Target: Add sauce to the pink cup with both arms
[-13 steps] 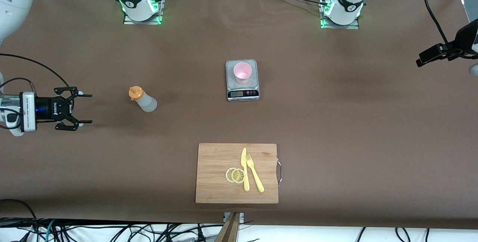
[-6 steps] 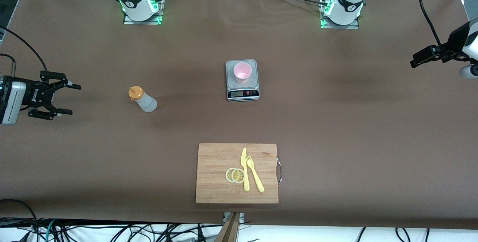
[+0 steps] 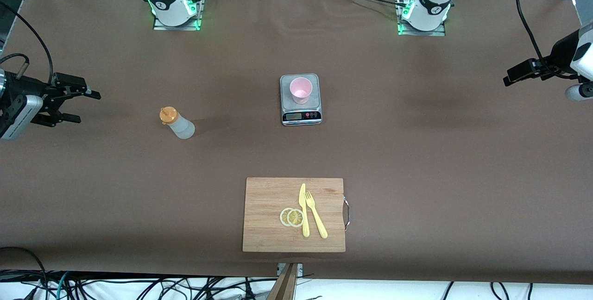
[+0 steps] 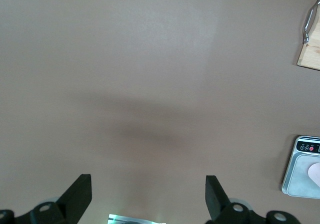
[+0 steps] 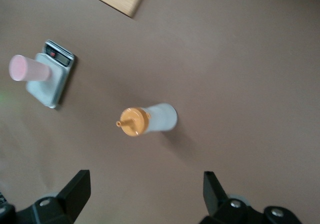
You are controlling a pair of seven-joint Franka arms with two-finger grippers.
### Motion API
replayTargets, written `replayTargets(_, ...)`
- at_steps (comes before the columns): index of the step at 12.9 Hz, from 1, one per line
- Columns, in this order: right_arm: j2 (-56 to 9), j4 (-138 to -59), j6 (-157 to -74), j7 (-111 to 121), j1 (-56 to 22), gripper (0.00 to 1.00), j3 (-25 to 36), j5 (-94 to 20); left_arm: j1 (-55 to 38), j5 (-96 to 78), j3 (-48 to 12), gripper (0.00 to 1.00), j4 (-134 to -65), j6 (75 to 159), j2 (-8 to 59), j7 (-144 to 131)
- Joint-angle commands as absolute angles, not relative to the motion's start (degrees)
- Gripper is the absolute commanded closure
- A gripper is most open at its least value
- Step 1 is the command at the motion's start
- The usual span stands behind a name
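The sauce bottle (image 3: pixel 177 123), translucent with an orange cap, stands upright on the brown table toward the right arm's end; it also shows in the right wrist view (image 5: pixel 150 120). The pink cup (image 3: pixel 301 90) stands on a small silver scale (image 3: pixel 287 101) mid-table, and both wrist views catch the cup (image 5: pixel 29 68) (image 4: pixel 316 173). My right gripper (image 3: pixel 86 105) hovers open and empty over the table at the right arm's end, apart from the bottle, jaws wide (image 5: pixel 145 181). My left gripper (image 3: pixel 509 78) hangs open and empty over the left arm's end (image 4: pixel 148 184).
A wooden cutting board (image 3: pixel 268 216) lies nearer to the front camera than the scale, carrying two lemon slices (image 3: pixel 292 217), a yellow knife (image 3: pixel 303 209) and a yellow fork (image 3: pixel 316 214). Both arm bases stand along the table's back edge. Cables hang over both ends.
My right gripper has drawn back toward the right arm's end of the table, away from the bottle. My left gripper has crept slightly inward. Both stay open.
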State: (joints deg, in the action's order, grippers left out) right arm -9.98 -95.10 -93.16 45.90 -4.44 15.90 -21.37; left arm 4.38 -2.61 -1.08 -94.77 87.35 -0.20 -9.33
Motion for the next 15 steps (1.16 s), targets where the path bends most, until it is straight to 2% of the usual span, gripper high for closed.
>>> replayTargets(1,-3.96,-100.37,-96.32,34.77,-3.78,0.00,11.35,-11.03,5.53,-3.78,-0.71,0.00,-93.69,86.84,0.44,-8.09)
replayTargets(4,-1.15,-102.73,-96.50,19.64,-1.94,0.00,5.90,-1.69,9.92,-7.54,-0.62,0.00,-93.07,86.31,1.84,-5.89)
replayTargets(6,0.61,-104.93,-97.72,15.22,-0.10,0.00,4.14,-0.88,9.84,-7.38,-1.23,0.00,-92.64,84.30,1.41,-5.89)
replayTargets(11,5.97,-109.16,-100.36,13.01,1.49,0.00,5.18,-1.23,9.49,4.21,-9.13,0.00,-92.29,86.13,0.88,-6.68)
replayTargets(15,6.77,-108.64,-96.86,7.51,1.58,0.00,4.40,-0.70,10.19,4.40,-8.35,0.00,-92.46,87.98,0.70,-4.83)
